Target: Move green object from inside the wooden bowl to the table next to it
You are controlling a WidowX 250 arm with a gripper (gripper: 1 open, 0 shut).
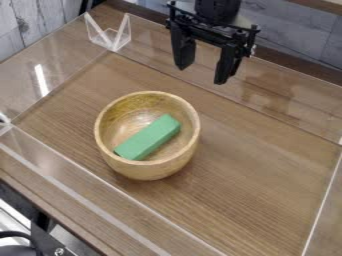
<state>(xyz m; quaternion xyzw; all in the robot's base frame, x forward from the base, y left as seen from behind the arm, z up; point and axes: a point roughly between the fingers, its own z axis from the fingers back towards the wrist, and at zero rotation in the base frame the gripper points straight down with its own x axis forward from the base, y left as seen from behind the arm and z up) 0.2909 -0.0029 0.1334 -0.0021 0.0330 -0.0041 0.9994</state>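
We begin at the left of the camera view, where the wooden bowl (103,124) sits upright on the table (254,187). The green block (148,137) lies inside it, slanting across the bowl's floor, with its upper end pointing up and to the right in our view. Nothing is touching the block except the bowl, so the part of the job that counts, getting it out and onto the wood, is all ahead of us.

Further right, toward the top, the gripper (210,69) hangs well apart from the bowl. Its two fingers are spread wide with nothing between them, so we call it released and ready to take hold. We judge this to be the approach stage: we have yet to bring the gripper over the bowl, grasp the block, lift it past the rim, and set it down beside the bowl. The bare wood right of the bowl looks like a handy spot for it.
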